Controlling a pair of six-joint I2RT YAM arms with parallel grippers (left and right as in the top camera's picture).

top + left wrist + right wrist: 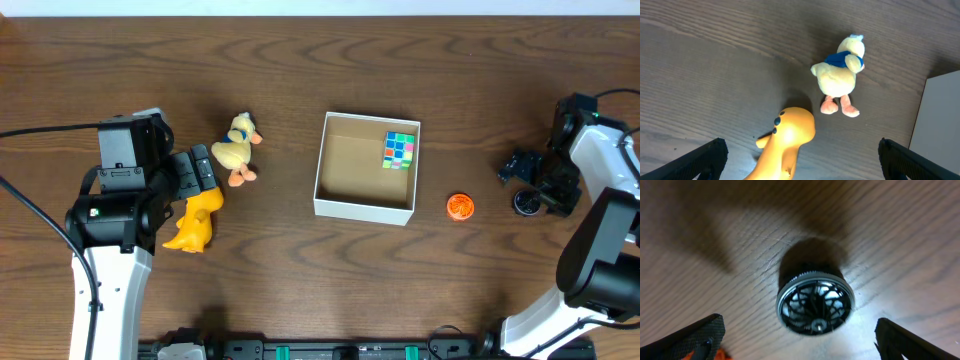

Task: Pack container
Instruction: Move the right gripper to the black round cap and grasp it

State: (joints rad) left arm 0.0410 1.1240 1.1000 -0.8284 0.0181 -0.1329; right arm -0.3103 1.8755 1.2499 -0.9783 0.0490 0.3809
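Your L gripper [805, 160] hangs spread wide w/ nothing held, over the orange toy [785, 142] lying on the table [705, 75]. On the right side, your R gripper [802, 340] is also wide open and empty, above a black wheel-like disc [815, 302]. A small orange disc [460, 206] sits just beside the container [362, 209], which stands mid-table, open. Its far right corner holds a multicolour cube [399, 150]. Left of it, apart, lies a plush duck [840, 75], feet toward the orange toy.
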